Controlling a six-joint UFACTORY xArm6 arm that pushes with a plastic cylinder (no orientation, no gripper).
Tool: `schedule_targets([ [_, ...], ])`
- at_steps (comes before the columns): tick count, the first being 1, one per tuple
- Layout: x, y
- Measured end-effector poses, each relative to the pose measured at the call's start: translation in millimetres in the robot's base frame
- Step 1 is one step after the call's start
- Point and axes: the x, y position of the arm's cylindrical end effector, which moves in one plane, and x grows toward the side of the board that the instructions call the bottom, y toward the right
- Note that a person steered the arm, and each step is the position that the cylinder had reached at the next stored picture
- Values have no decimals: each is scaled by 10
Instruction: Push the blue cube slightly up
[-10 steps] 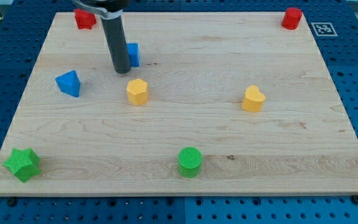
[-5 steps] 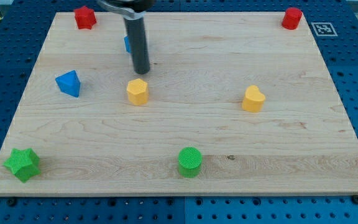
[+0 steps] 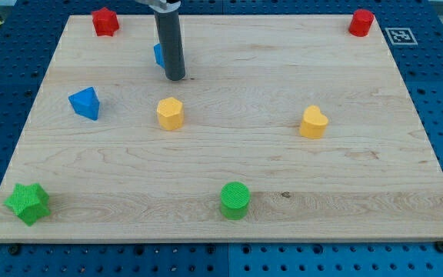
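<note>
The blue cube sits near the view's top, left of centre, mostly hidden behind my dark rod; only a sliver of its left side shows. My tip rests on the board just below and right of the cube, above the yellow hexagonal block.
A blue triangular block lies at the left. A red block is at the top left and a red block at the top right. A yellow heart-like block is at the right. A green star and a green cylinder sit near the bottom.
My rod has moved right and then slightly up; the blue cube has shifted a little upward and is now mostly hidden behind the rod.
</note>
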Motion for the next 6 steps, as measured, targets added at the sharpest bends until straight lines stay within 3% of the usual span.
schedule_targets([
  [3,-279,-219],
  [4,-41,-67],
  [6,-121,-103],
])
